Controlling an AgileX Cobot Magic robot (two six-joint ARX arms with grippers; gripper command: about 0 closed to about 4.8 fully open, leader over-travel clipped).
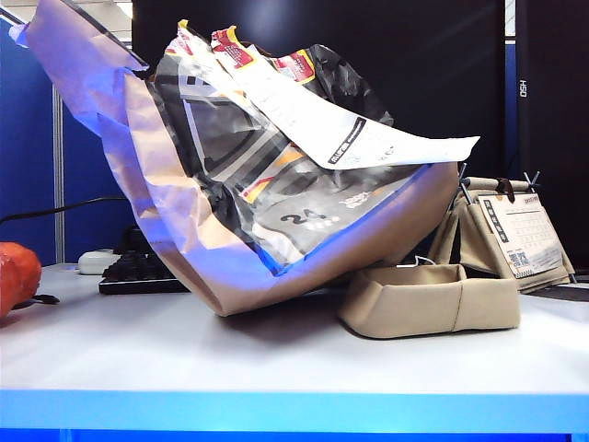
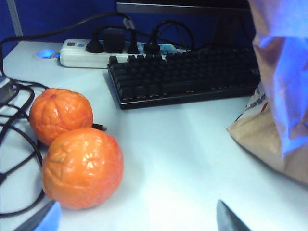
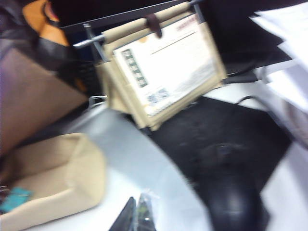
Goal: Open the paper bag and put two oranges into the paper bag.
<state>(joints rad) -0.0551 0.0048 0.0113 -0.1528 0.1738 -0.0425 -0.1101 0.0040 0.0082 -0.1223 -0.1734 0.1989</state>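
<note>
The bag (image 1: 276, 184) is seen slumped at table (image 1: 276, 359) centre, tray (image 1: 428, 299) at its 3 o'clock. Two oranges (image 2: 82, 168) (image 2: 60, 113) lie touching, approx. 9 o'clock of bag. L gripper (image 2: 137, 219): jaws apart, nothing held, near oranges. R gripper (image 3: 137, 216): jaws together, nothing held, beside tray.

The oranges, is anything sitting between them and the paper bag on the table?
Nothing visible. In the left wrist view the two oranges and the paper bag have only bare white table between them. The keyboard lies farther back. The open left gripper hangs near the oranges.
</note>
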